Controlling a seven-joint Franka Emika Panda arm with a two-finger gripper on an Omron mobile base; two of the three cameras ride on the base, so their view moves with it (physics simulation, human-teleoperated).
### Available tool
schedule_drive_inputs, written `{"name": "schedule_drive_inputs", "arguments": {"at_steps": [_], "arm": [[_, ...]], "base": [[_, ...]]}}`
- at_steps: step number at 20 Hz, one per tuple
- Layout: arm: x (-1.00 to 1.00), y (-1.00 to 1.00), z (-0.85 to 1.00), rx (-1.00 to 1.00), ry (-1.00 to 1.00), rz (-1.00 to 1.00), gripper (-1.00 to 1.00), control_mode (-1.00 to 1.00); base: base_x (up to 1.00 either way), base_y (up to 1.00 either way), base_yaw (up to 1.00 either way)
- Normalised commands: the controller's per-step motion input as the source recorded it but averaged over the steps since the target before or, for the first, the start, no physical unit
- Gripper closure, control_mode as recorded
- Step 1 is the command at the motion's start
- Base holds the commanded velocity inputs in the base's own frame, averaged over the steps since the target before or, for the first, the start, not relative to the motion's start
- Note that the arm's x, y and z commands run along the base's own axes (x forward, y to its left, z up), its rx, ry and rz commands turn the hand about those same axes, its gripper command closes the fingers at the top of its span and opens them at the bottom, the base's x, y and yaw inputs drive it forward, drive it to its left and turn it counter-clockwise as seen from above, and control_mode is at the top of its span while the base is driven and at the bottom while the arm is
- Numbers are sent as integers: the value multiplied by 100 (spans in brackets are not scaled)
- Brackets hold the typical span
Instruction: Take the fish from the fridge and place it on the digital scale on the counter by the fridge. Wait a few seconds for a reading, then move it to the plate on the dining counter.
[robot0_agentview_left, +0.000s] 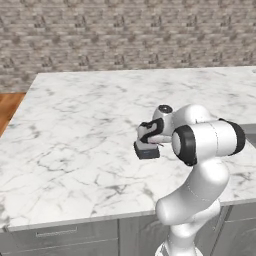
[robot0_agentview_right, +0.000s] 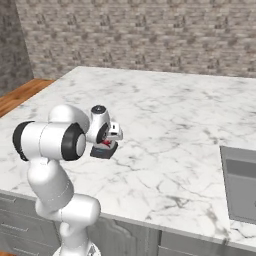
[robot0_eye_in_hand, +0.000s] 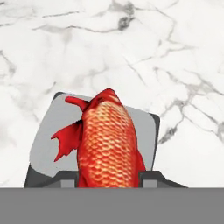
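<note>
The white arm is folded at the elbow, wrist pointing down over the white grey-veined marble counter (robot0_agentview_left: 75, 130). Its two-finger gripper (robot0_eye_in_hand: 108, 176) is clamped on the scaly red-orange fish (robot0_eye_in_hand: 107, 140), right above the flat dark grey scale (robot0_agentview_left: 147, 151).

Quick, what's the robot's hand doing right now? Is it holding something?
Gripper: shut on the fish, held just above the digital scale.
</note>
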Motion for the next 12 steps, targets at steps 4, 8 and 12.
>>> {"name": "schedule_drive_inputs", "arguments": {"at_steps": [4, 8, 12], "arm": [[1, 2, -42, -3, 0, 0, 100, -100], [20, 1, -36, -2, 0, 0, -100, -100], [-1, 0, -19, -1, -4, 0, -100, -100]], "base": [[0, 0, 0], [0, 0, 0], [0, 0, 0]]}}
